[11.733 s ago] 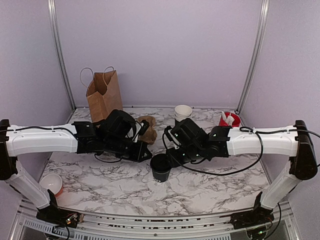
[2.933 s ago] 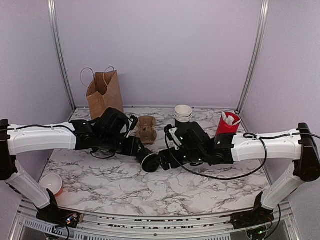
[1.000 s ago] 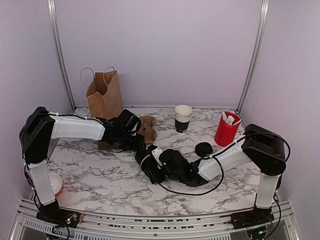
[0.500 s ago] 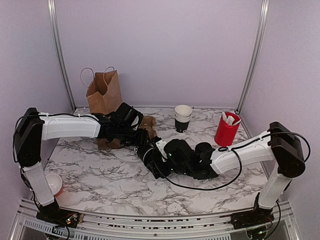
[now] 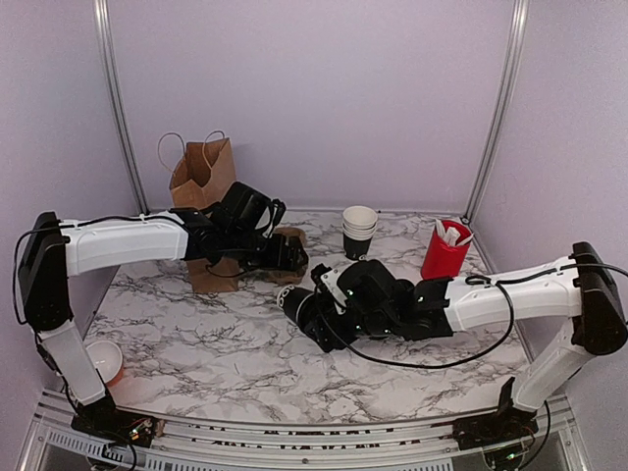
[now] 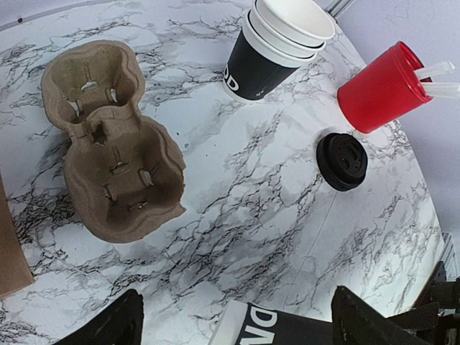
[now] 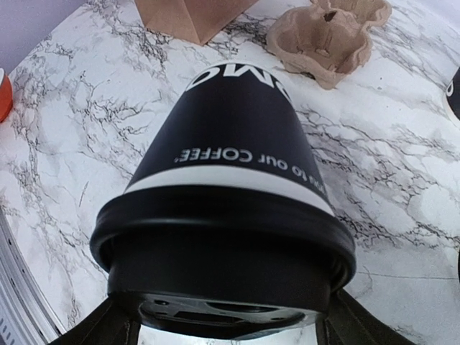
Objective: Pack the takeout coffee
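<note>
The takeout coffee [image 7: 237,165], a black paper cup with a black lid, is tipped on its side with its base pointing left. My right gripper [image 7: 230,327] is shut on it at the lid, one finger on each side. From above, the cup [image 5: 295,303] sticks out of the right gripper [image 5: 316,314] over the table's middle. My left gripper [image 6: 237,327] is open with its fingers wide apart. The cup's base [image 6: 287,329] shows below it, untouched. The left gripper [image 5: 290,259] hovers by the cardboard cup carrier [image 5: 287,247].
A brown paper bag [image 5: 201,186] stands at the back left, with the carrier [image 6: 108,144] to the right of it. A stack of lidless cups [image 6: 277,43], a red cup with utensils [image 6: 381,86] and a loose black lid [image 6: 343,162] sit right. An orange bowl [image 5: 101,361] lies near left.
The left gripper has opened and drawn back toward the carrier. The right gripper still holds the cup by the lid and has shifted slightly right.
</note>
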{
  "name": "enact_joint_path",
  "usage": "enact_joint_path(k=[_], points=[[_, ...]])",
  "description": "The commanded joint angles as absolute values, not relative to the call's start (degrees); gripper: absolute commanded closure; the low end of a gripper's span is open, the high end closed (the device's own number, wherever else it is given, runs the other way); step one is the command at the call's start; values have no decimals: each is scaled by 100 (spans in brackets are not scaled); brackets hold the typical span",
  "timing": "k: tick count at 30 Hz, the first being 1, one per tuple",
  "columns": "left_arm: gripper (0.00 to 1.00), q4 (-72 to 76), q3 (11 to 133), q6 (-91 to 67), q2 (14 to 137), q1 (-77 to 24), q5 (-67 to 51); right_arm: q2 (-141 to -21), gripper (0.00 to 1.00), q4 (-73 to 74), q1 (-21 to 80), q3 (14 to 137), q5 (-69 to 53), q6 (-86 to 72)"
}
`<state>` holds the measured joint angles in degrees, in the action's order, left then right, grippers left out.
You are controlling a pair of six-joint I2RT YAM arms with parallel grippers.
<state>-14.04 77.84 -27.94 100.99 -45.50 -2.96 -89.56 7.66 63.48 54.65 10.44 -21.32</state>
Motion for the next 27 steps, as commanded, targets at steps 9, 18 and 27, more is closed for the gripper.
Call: enact_joint_path(k=[9, 18, 27], points=[[7, -1467, 7626, -2740, 9072, -4562, -242, -7410, 44, 4001, 5995, 5964, 516, -2804], [7, -1226, 7115, -2804, 8388, -4562, -448, -6331, 44, 6252, 5070, 5971, 206, -3114], [7, -1118, 6649, -2767, 7826, -4562, -600, -6081, 44, 7425, 3766, 5905, -210, -2743]])
